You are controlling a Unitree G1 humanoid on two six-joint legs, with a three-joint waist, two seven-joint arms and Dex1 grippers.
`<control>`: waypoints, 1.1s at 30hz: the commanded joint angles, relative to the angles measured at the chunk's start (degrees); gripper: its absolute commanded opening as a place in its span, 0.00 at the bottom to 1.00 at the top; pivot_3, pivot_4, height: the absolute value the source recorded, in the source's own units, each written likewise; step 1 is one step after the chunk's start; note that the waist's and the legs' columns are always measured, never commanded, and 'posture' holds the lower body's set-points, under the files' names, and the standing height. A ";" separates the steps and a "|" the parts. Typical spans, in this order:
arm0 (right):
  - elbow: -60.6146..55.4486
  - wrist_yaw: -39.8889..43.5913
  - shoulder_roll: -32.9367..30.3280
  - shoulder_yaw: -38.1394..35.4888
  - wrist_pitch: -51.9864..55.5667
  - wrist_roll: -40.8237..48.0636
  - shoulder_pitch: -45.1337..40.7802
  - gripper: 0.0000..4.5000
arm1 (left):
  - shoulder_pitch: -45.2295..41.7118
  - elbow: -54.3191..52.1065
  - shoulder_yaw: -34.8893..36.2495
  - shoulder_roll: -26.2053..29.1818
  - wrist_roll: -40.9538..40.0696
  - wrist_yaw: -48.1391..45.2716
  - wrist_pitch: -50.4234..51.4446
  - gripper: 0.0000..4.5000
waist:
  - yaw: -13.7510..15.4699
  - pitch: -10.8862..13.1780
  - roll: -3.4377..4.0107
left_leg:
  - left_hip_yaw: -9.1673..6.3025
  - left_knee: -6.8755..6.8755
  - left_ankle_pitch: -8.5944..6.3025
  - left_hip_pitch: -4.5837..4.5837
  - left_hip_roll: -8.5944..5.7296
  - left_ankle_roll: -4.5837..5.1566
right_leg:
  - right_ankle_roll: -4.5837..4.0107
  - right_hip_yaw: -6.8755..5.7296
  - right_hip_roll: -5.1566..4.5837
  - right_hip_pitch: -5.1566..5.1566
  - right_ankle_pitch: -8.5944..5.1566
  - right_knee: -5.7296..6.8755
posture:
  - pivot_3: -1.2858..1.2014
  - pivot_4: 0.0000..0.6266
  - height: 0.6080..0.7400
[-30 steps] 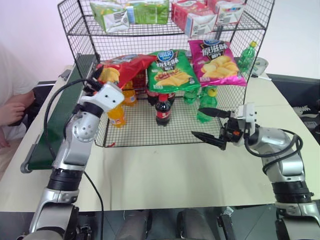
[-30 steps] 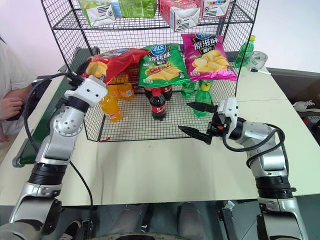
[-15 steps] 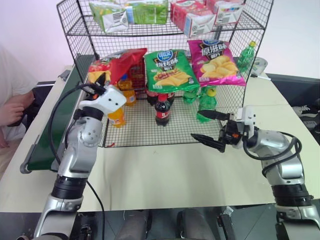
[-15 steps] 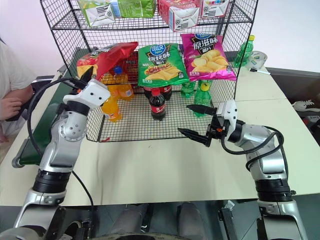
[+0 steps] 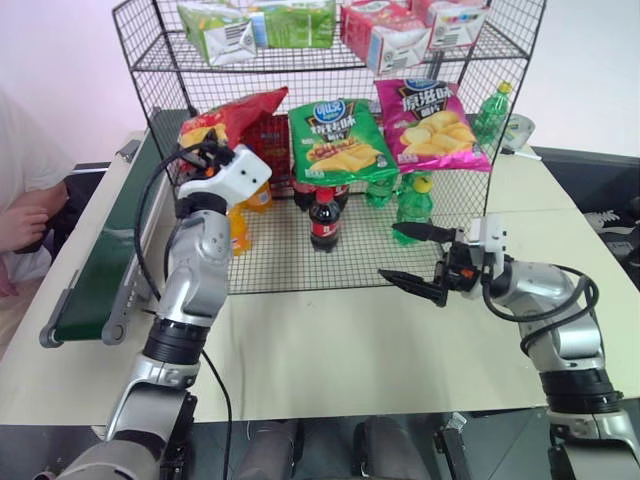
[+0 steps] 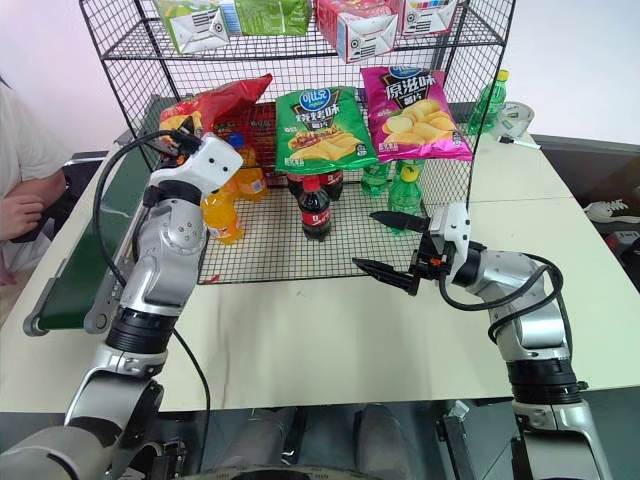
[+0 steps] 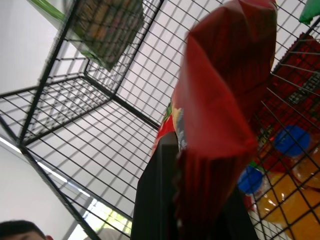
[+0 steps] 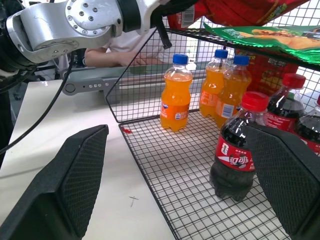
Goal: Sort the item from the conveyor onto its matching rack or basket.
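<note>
At the rack's (image 5: 160,60) middle shelf, left of the green bag (image 5: 338,140), the left gripper (image 5: 205,152) pinches the red crisp bag (image 5: 235,115) by its crimped edge. It looks light, crackly and slippery, best held by that seam. The right gripper (image 5: 420,262) hangs spread before the rack. Whether the bag rests on the shelf is hard to tell.

Your arms (image 5: 195,265) are silver with black joint bands, looped black cables, white wrist housings and black-fingered end effectors.
</note>
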 commanded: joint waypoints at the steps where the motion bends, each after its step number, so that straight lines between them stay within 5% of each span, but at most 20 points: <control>1: -2.14 -0.20 -0.33 -0.92 -0.69 0.35 0.06 1.00 | -1.09 -1.32 0.09 -0.82 -1.09 0.31 0.52 0.01 | 0.03 0.00 0.00 | 0.01 0.01 0.00 0.00 -0.01 0.00 | 0.00 0.00 -0.01 0.01 0.00 0.00 | 0.52 0.24 1.00; 4: -2.15 -0.23 -0.41 -1.00 -0.84 0.17 0.32 1.00 | -0.54 -2.30 0.35 -1.65 -1.78 0.85 0.22 0.01 | 0.04 0.01 -0.01 | 0.00 0.00 0.00 0.00 -0.01 0.00 | 0.00 0.00 -0.01 0.00 0.00 0.00 | 0.52 0.24 1.00; 7: -2.33 -0.19 -0.44 -0.92 -0.78 0.19 0.53 1.00 | -0.31 -3.49 0.44 -1.86 -3.04 0.61 -1.39 0.20 | -0.03 0.01 -0.01 | 0.00 0.01 0.00 0.00 -0.01 0.00 | 0.00 0.00 -0.01 0.01 0.00 0.00 | 0.52 0.24 1.00; 14: -2.08 -0.15 -0.23 -0.72 -0.65 0.28 0.48 1.00 | 1.40 -6.78 0.85 -0.02 -1.52 1.89 -2.10 0.96 | -0.12 0.01 -0.01 | 0.01 0.00 0.00 0.00 -0.01 -0.01 | 0.00 0.00 -0.01 -0.01 0.00 0.00 | 0.52 0.24 1.00; 27: -1.82 0.33 -0.32 -0.61 -0.68 0.32 0.69 1.00 | 15.70 -17.69 4.35 6.48 -9.82 -6.69 -7.99 0.98 | 0.04 0.00 0.01 | -0.01 -0.05 0.00 0.01 0.01 0.00 | -0.01 0.03 -0.01 -0.02 0.00 -0.01 | 0.52 0.24 1.00; 30: -1.88 0.49 -0.57 -0.88 -0.68 0.43 0.85 1.00 | 18.46 -21.69 7.67 6.50 -18.18 -11.00 -10.62 0.98 | 0.11 0.00 0.01 | -0.01 -0.04 -0.03 0.00 0.01 0.04 | -0.01 0.03 -0.03 -0.01 0.00 -0.02 | 0.52 0.24 1.00; 33: -2.27 1.35 -1.68 -1.73 -0.82 0.68 1.63 1.00 | 22.93 -25.97 14.04 6.69 -34.88 -21.41 -8.98 0.98 | 0.09 0.00 0.01 | 0.00 -0.04 -0.03 -0.01 0.01 0.05 | -0.01 0.03 -0.04 -0.02 -0.01 -0.06 | 0.52 0.24 1.00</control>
